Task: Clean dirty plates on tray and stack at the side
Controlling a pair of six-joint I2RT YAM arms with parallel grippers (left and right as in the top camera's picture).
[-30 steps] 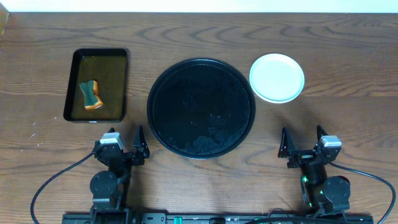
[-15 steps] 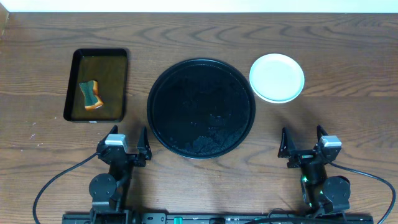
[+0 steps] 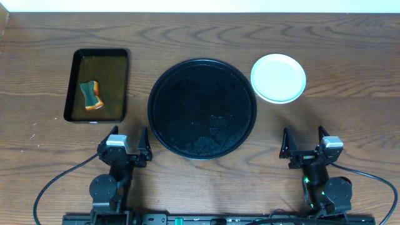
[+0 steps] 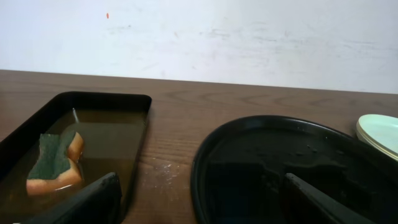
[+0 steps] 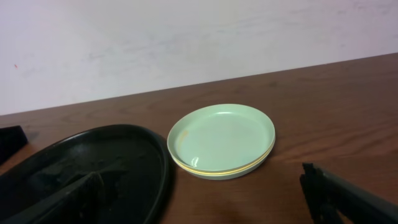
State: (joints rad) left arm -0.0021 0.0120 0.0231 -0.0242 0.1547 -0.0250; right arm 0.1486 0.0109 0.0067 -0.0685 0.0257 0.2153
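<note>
The round black tray lies mid-table with only wet specks on its surface. To its right the plates sit in one stack on the wood. The top one is pale mint green with a faint yellowish smear near its left rim, and a yellow edge shows lower in the plates. My left gripper is open near the tray's front left rim. It holds nothing, and neither does my right gripper, which is open in front of the stack. Both show in their wrist views: left gripper, right gripper.
A rectangular black tray of brownish water stands at the left, with a green and orange sponge lying in it. In the left wrist view the sponge is ahead left and the round tray's rim ahead right. A pale wall bounds the far edge.
My left gripper shifted slightly a second ago and has since stayed still. Nothing else moved.
</note>
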